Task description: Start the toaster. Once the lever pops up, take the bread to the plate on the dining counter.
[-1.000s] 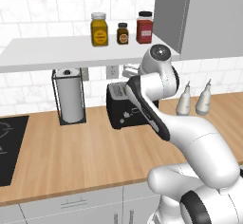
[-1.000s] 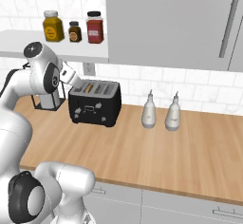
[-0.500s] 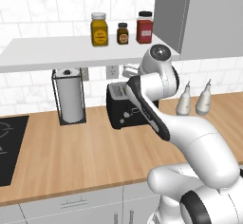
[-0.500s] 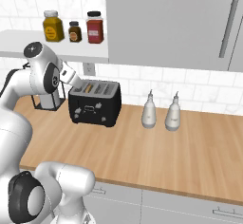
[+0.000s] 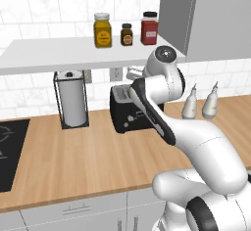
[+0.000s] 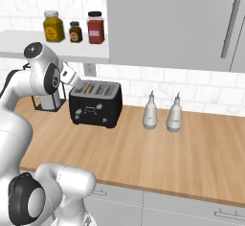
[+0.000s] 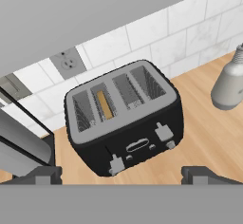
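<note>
Hovering above the toaster (image 7: 124, 118), your fingers (image 7: 45, 175) stand wide and empty, waiting for its lever (image 7: 115, 164) to pop up. It sits on the wall-side counter (image 6: 158, 148), bread (image 7: 105, 105) sunk in its second slot, its left lever already down.

Wood counter (image 5: 73, 156) along the back wall of white tile (image 6: 158, 79), grey cabinets (image 5: 88, 210) below the counter. White shelf (image 5: 59, 54) above the counter, three spice jars (image 5: 126, 29) on top. Grey upper cabinet (image 6: 167, 24) just right of the shelf. Wall outlet (image 6: 89, 69) under the shelf. Paper towel holder (image 5: 72, 100) on the counter under the shelf. Two white bottles (image 6: 161, 112) standing on the counter's right part. Black cooktop (image 5: 10, 151) at the counter's left end. Lit evenly.
</note>
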